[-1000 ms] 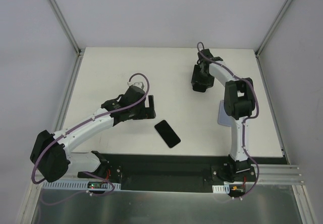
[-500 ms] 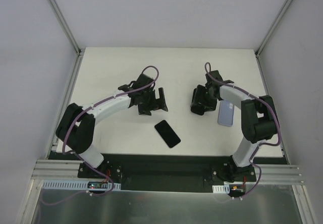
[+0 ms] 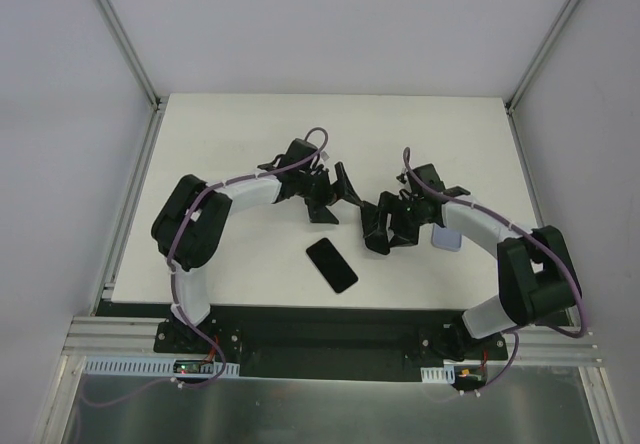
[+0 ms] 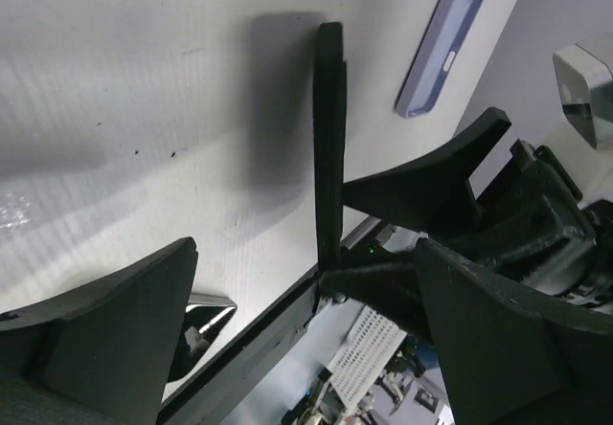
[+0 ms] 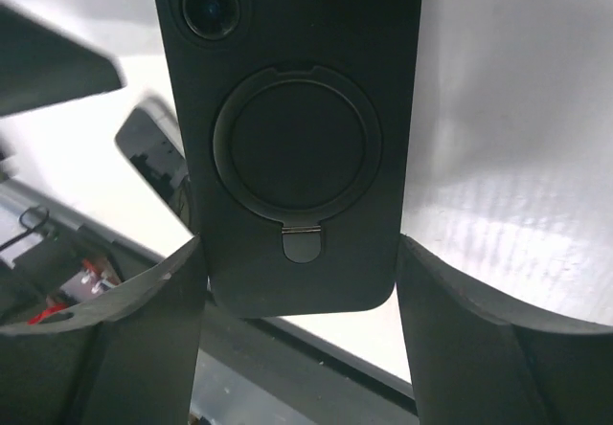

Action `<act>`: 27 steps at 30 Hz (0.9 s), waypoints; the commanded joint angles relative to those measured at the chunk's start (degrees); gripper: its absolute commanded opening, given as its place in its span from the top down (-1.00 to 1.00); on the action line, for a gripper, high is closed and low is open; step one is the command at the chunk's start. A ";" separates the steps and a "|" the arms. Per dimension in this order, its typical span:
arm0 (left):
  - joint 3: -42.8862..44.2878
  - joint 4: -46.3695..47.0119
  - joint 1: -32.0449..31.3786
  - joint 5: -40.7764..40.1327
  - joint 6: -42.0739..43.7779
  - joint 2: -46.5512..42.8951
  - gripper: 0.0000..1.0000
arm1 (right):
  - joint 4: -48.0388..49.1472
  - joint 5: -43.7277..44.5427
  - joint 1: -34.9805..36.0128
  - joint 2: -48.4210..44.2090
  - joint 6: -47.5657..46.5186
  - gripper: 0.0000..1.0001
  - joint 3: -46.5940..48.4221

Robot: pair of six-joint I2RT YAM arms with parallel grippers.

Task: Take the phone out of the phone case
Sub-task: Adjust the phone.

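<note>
A black phone case [image 5: 297, 138] with a ring holder on its back fills the right wrist view. My right gripper [image 5: 299, 243] is shut on its two long sides and holds it off the table. Whether a phone sits inside is hidden. In the top view my right gripper [image 3: 388, 224] holds the case [image 3: 374, 228] near the table's middle. My left gripper [image 3: 348, 190] is open just left of it. In the left wrist view the case [image 4: 329, 147] shows edge-on beyond my open left gripper [image 4: 306, 253], not touching the fingers [image 4: 124, 329].
A black phone [image 3: 331, 264] lies flat near the table's front edge, in front of both grippers. A lavender case [image 3: 445, 236] lies right of my right gripper, and also shows in the left wrist view [image 4: 448, 37]. The black front rail [image 3: 330, 326] runs along the near edge.
Both arms have swung to the table's middle. My right gripper came forward and left from the back. My left gripper moved right and now faces it closely.
</note>
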 commanded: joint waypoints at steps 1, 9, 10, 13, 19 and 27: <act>3.31 4.57 -1.52 6.37 -2.49 3.95 -0.89 | 3.95 -9.23 0.65 -4.54 -0.23 0.28 -0.30; 4.72 6.77 -2.84 8.39 -5.03 7.92 -0.66 | 4.31 -11.18 1.97 -4.37 0.38 0.28 0.93; 5.07 7.12 -2.93 8.57 -5.30 8.62 -0.61 | 4.31 -11.35 2.49 -4.11 0.30 0.28 1.28; 5.34 8.26 -3.11 8.83 -6.62 9.06 -0.32 | 3.87 -11.01 3.46 -3.75 0.29 0.28 1.98; 4.38 8.88 -3.11 9.10 -7.67 7.92 0.68 | 0.72 -7.15 4.17 -3.31 -0.32 0.26 3.12; -1.16 8.01 -2.41 5.76 -10.92 3.09 1.00 | -7.90 11.56 7.32 -10.41 -3.48 -0.84 6.99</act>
